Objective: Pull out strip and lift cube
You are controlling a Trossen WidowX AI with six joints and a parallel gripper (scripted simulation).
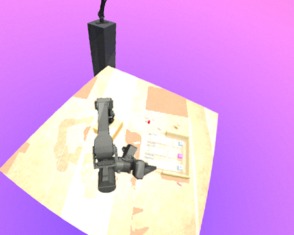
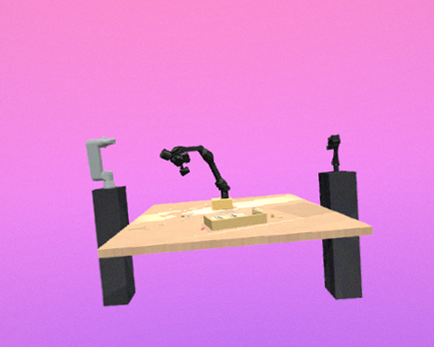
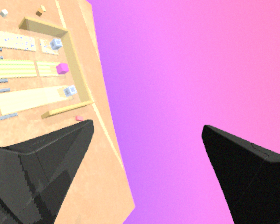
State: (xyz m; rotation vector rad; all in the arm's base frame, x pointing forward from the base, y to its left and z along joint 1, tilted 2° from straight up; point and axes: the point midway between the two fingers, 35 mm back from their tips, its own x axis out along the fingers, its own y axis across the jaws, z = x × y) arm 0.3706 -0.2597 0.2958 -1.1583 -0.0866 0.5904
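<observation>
Three pale strips lie side by side in a low open-ended tray (image 1: 186, 160) (image 2: 241, 221) (image 3: 80, 65). The plain cream strip (image 3: 30, 99) shows no gap and has a pale blue, marked cube (image 1: 180, 167) (image 3: 70, 90) at its walled end. The yellow-striped strip (image 3: 17, 68) shows a gap and has a magenta cube (image 1: 180, 156) (image 3: 62, 68). The dotted strip (image 3: 17, 42) shows a gap and has another pale blue, marked cube (image 1: 180, 143) (image 3: 56, 44). The cube labels are too small to read. My gripper (image 1: 155, 168) (image 3: 148, 128) is open and empty, raised above the table and away from the strips.
A pink piece (image 1: 179, 183) (image 2: 203, 228) (image 3: 79, 118) lies outside the tray near the cream strip's side. A brown block (image 1: 176, 127) (image 3: 41, 10) and a red piece (image 1: 148, 121) lie beyond the opposite side. Other arms stand on dark pillars (image 2: 111, 218) (image 2: 339, 199) beyond the table.
</observation>
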